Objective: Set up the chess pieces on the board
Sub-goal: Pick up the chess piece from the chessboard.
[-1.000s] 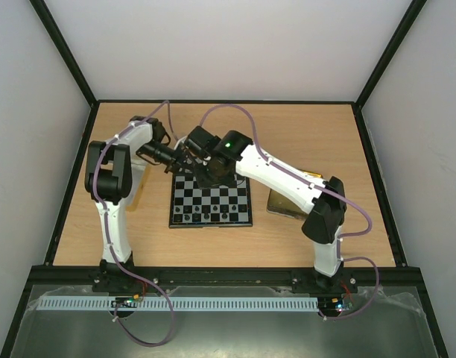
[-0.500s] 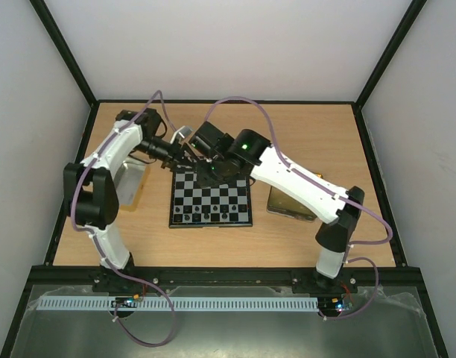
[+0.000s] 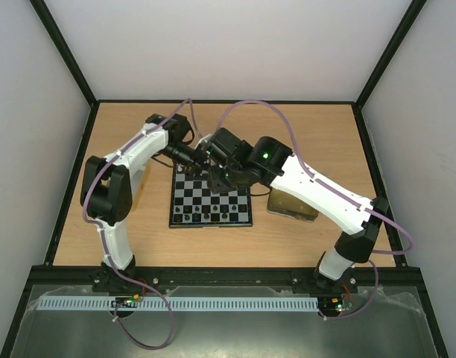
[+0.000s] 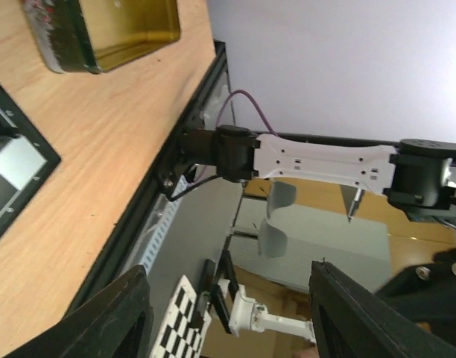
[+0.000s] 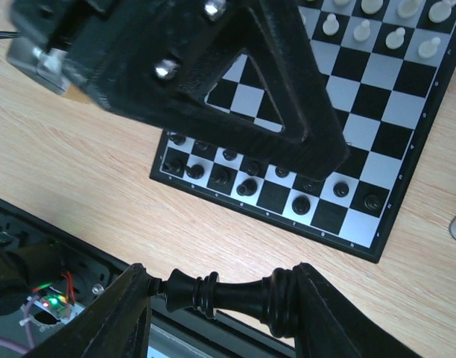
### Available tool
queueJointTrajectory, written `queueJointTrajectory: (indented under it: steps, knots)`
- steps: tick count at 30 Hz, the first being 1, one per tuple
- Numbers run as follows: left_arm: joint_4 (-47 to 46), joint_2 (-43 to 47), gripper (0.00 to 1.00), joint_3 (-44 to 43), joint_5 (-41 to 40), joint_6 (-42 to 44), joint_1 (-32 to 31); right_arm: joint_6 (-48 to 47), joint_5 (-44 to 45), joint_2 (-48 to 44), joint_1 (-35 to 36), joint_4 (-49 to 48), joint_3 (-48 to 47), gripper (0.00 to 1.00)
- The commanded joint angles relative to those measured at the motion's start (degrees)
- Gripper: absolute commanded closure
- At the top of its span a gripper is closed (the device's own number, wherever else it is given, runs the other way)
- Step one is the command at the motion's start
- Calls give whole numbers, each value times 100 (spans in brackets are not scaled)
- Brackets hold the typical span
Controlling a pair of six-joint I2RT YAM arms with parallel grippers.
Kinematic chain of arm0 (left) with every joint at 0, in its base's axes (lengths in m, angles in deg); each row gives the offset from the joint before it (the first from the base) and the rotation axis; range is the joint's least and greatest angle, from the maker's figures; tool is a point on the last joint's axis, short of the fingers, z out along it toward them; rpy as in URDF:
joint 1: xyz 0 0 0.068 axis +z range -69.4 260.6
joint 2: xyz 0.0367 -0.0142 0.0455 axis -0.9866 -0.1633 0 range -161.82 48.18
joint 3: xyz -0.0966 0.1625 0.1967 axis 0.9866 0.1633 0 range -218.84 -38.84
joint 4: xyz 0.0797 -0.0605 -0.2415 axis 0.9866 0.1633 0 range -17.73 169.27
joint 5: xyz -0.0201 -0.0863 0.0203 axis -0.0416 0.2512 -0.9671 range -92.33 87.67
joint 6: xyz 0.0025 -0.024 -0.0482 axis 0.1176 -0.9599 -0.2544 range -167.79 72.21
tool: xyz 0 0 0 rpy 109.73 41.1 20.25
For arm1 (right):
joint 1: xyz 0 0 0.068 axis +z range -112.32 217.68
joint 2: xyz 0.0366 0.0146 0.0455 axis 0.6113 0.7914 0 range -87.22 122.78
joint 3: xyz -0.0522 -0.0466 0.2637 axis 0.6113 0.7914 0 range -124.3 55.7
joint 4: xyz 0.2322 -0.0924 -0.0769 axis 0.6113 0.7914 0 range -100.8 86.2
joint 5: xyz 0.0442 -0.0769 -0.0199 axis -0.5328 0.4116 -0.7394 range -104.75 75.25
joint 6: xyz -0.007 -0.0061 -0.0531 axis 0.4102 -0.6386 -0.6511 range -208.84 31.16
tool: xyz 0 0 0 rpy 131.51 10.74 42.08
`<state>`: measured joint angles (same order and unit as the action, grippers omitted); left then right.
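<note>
The board (image 3: 211,224) lies mid-table. In the right wrist view the board (image 5: 396,104) has black chess pieces (image 5: 247,186) along its near rows and white pieces (image 5: 362,28) on the far rows. My right gripper (image 3: 217,177) hovers over the middle of the board's far part. It (image 5: 222,298) is shut on a black chess piece (image 5: 232,294), held lying lengthwise between the fingertips. My left gripper (image 3: 201,157) hangs over the board's far part, close to the right gripper. In its wrist view it (image 4: 228,321) is open and empty.
A gold tray (image 3: 291,203) sits right of the board and also shows in the left wrist view (image 4: 101,33). The left gripper's black body (image 5: 213,74) hangs above the board in the right wrist view. The two arms cross close together over the board's far edge.
The left gripper swung right along the board's far edge. The right arm stretched out, its elbow moving right and nearer, while its gripper stayed over the middle of the board's far part.
</note>
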<state>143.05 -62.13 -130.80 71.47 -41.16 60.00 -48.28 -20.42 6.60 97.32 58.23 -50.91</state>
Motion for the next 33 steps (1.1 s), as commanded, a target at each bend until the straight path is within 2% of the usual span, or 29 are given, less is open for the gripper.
queueJointTrajectory:
  steps: [1, 3, 4, 5, 6, 8, 15, 22, 33]
  knots:
    - [-405, 287, 42, 427, 826, -518, 36, -30, 10, -251, 35, 86, 226, 59]
    - [-1008, 391, 42, 780, 1381, -1102, 55, -107, 52, -298, 38, 162, 286, 59]
    - [-2190, 527, 39, 1215, 1973, -2233, 45, -135, 63, -334, 37, 178, 332, 59]
    - [-3842, 770, 37, 1832, 2143, -3889, 32, -158, 89, -351, 38, 197, 376, 59]
    - [-4878, 940, 37, 2245, 2148, -4719, 30, -179, 126, -367, 39, 218, 411, 59]
    - [-5146, 1076, 36, 2451, 2147, -4859, -10, -195, 145, -414, 32, 170, 516, 59]
    - [-5194, 1248, 42, 2473, 2156, -4892, -67, -235, 78, -439, 37, -44, 767, 59]
    - [-5359, 1472, 40, 2637, 2156, -5081, -164, -364, 154, -421, 31, -73, 891, 59]
    - [-5847, 1851, 57, 3002, 2158, -5479, -410, -533, 320, -235, 39, -67, 672, 59]
